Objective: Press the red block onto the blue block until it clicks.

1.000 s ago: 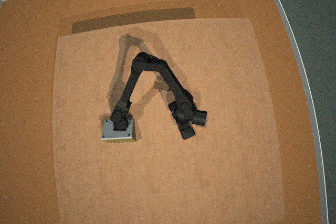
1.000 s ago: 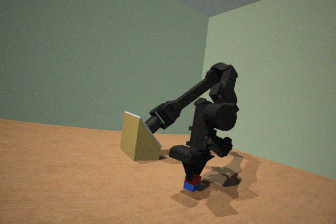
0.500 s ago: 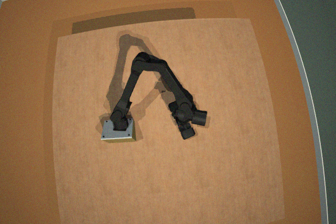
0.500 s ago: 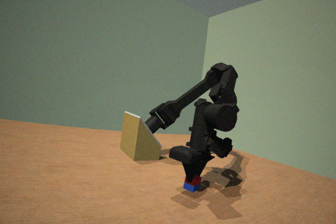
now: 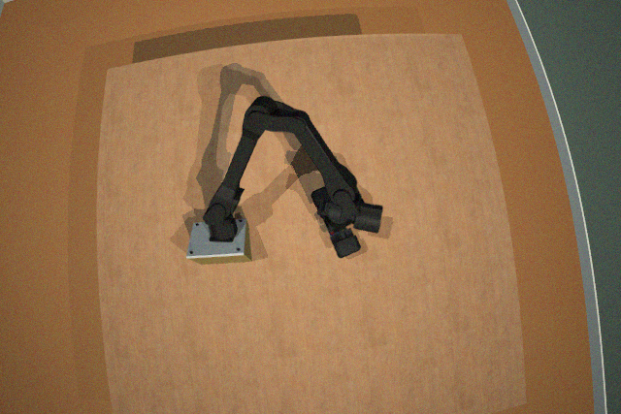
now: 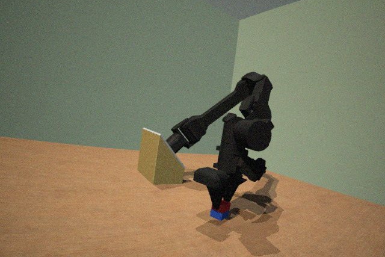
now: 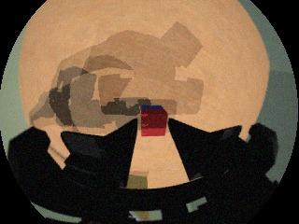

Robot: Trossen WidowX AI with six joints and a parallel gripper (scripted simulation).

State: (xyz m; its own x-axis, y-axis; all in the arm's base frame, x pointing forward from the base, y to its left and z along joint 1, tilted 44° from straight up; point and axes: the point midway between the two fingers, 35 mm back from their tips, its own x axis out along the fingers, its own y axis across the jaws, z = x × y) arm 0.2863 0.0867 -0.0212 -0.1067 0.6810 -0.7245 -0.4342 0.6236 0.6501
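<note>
Red block [image 5: 331, 233] [image 6: 224, 206] [image 7: 153, 122] sits on the blue block [image 6: 219, 215] [image 7: 151, 107], likely light and stiff, best taken by opposite sides, and the gripper [image 5: 333, 230] [image 6: 222, 203] [image 7: 152, 121] is released around it

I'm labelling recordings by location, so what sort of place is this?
Probably a robot test area in a plain room: a black jointed arm on a wedge-shaped base, a wood-grain table top and pale green walls.

Wooden table [image 5: 401, 299] [image 6: 93, 216] [image 7: 224, 51], pale, with orange-brown floor [image 5: 40, 148] around its edges. Dark shadow strip [image 5: 250, 33] lies on floor, along table's far edge in top view. Greenish walls [image 5: 567, 48] [image 6: 108, 61] stand beyond table.
</note>
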